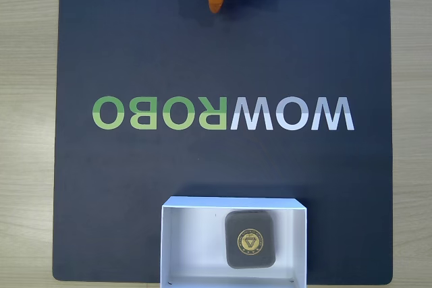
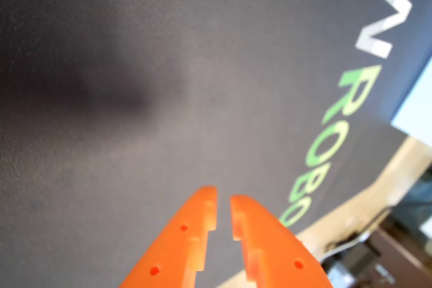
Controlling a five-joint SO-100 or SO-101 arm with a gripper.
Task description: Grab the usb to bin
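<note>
One small grey block, the usb [image 1: 250, 239], is seen lying flat inside the white box, the bin [image 1: 233, 208], in the fixed view. It is placed in the right half of the box, nearer the box's right wall than its left, with white floor left bare to its left and a thin strip below it. The block is nearly square with rounded corners, so hardly any long axis can be made out; its edges are lined up with the walls of the box, not turned against them. Its gold round emblem is turned upward toward the camera, and the triangle in it is pointed up toward the top edge of the picture, toward the arm.

The box is set on the dark mat [image 1: 135, 187], at the mat's lower edge and below the mirrored green and white lettering [image 1: 223, 114]. Pale wooden table [image 1: 27, 133] is shown beyond the mat on both sides.

The orange gripper [image 2: 223, 210] is found well apart from the box, at the far top edge of the mat in the fixed view, beyond the lettering. In the wrist view its two fingers [image 2: 182, 234] are drawn almost together, with just a narrow slit left between the tips, and nothing is held between them; only bare mat is seen beneath, with the lettering off to the right.
</note>
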